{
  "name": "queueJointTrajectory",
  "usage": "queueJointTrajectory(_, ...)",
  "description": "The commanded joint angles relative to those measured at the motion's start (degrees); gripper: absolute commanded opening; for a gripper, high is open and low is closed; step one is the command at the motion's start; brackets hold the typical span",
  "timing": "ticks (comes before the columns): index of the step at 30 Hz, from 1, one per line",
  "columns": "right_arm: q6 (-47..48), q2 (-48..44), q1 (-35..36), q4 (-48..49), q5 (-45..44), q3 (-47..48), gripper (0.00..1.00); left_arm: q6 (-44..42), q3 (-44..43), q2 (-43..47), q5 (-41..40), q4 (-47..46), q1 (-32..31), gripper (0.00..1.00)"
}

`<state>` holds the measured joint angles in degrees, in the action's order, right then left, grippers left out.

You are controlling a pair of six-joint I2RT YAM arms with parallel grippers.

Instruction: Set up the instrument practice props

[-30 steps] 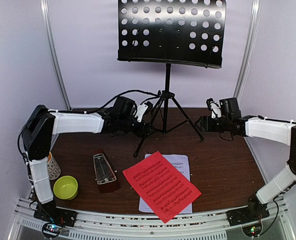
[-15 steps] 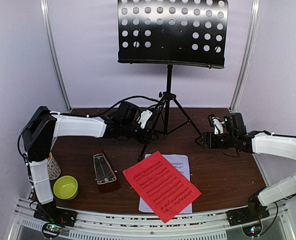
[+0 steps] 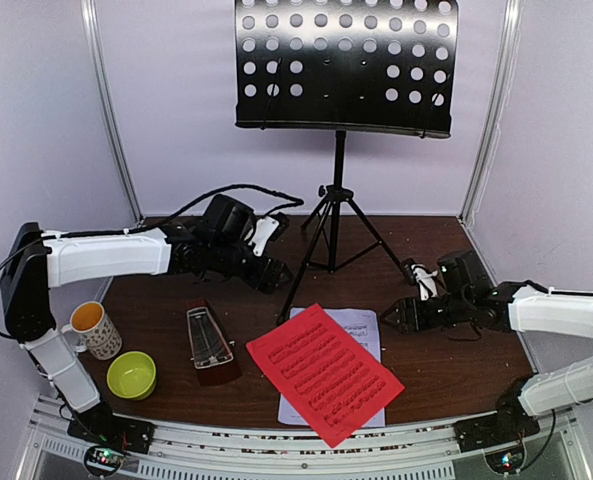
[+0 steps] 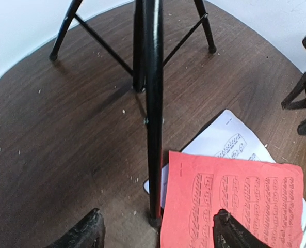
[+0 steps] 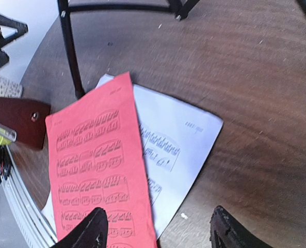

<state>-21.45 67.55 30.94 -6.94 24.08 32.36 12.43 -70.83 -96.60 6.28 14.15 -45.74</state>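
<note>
While both claws gape empty, the red sheet (image 3: 324, 372) overlaps the white sheet (image 3: 362, 326) on the desk (image 3: 446, 372).
By the music stand (image 3: 338, 170) near leg hangs the left claw (image 3: 275, 279); the right claw (image 3: 392, 318) hovers right of the sheets.

Lab booth (pale walls (image 3: 176, 110), metal rail (image 3: 276, 428)).

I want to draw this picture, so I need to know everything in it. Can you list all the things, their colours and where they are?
music stand: 1, black, back middle of the table, on three legs
red sheet: 1, red, front middle, lying on the white sheet
white sheet: 1, white, under the red sheet
metronome: 1, dark wood, left of the sheets
bowl: 1, yellow-green, front left
mug: 1, white with pattern, left edge, behind the bowl
table: 1, brown wood
left gripper: 1, black, open, raised at the stand's front leg
right gripper: 1, black, open, right of the sheets
</note>
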Motion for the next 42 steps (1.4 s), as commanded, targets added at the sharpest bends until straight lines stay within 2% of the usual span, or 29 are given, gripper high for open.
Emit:
queueJointTrajectory(1,-1.7,-1.0,3.2,-0.2,-2.5,-0.9,0.68,6.6,0.3,3.7,0.7,9.0,1.0,0.75)
queueJointTrajectory(4,-2.2,-0.4,4.4,0.7,-3.0,-1.2,0.68,9.0,-1.1,3.9,5.9,15.2,3.4,0.76)
queueJointTrajectory(10,-2.5,0.9,5.1,2.5,-3.2,-1.7,0.68,5.6,-4.1,-0.5,16.2,25.8,8.0,0.75)
queueJointTrajectory(17,-2.9,0.7,5.9,3.5,-3.2,-2.0,0.68,2.2,-6.8,-7.9,17.7,30.6,8.0,0.72)
queueJointTrajectory(25,-2.6,1.8,5.9,4.2,-3.2,-1.6,0.68,-1.0,-5.7,-15.2,19.5,30.7,8.0,0.64)
queueJointTrajectory(29,-2.6,2.5,5.8,4.5,-3.0,-1.1,0.68,-1.9,-4.8,-16.3,22.0,29.1,8.0,0.56)
queueJointTrajectory(35,-1.3,2.5,5.9,2.7,-3.4,-0.3,0.68,-2.4,-2.3,-17.4,24.8,26.5,8.0,0.52)
queueJointTrajectory(42,1.1,2.3,5.8,-0.7,-4.8,2.4,0.69,-2.4,-0.3,-18.5,25.6,24.8,8.0,0.38)
